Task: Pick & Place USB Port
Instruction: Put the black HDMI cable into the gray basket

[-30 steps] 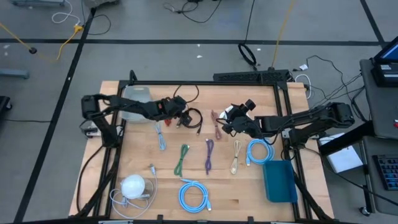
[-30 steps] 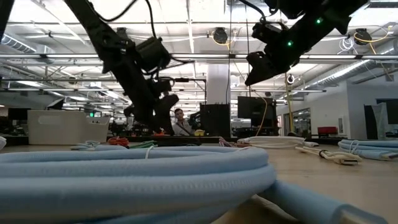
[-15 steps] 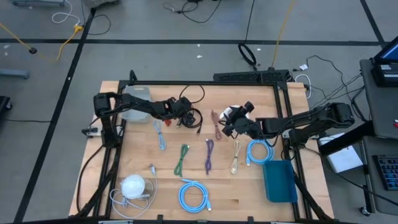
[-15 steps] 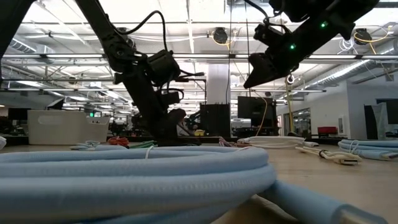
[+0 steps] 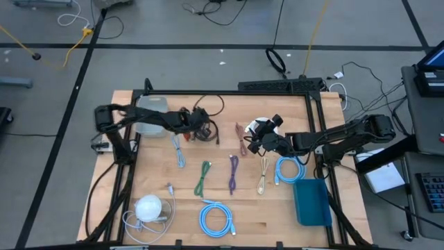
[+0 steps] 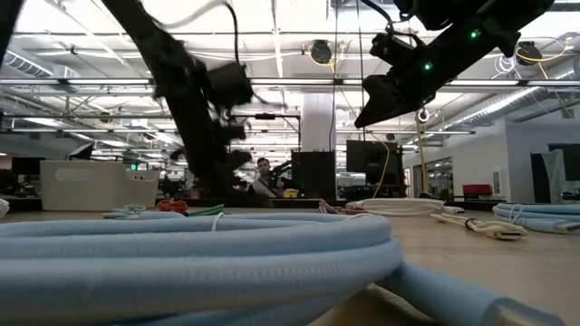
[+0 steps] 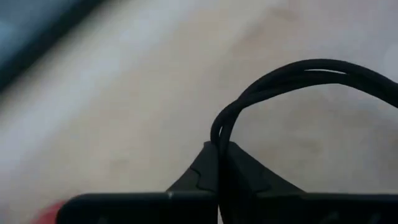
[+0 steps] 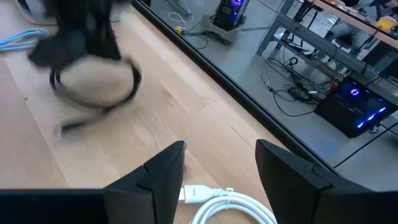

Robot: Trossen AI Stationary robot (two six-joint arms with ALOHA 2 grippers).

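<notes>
L gripper fingers pinched on black cable at worktop rear-left; loop arcs up and away from tips, rest trailing toward centre. R gripper fingers spread, nothing held, poised over white cable mid-right. L arm nearer the black cable.

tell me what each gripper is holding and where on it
The left gripper pinches the black cable at a doubled-over loop. The right gripper is open above the white cable, holding nothing.
</notes>
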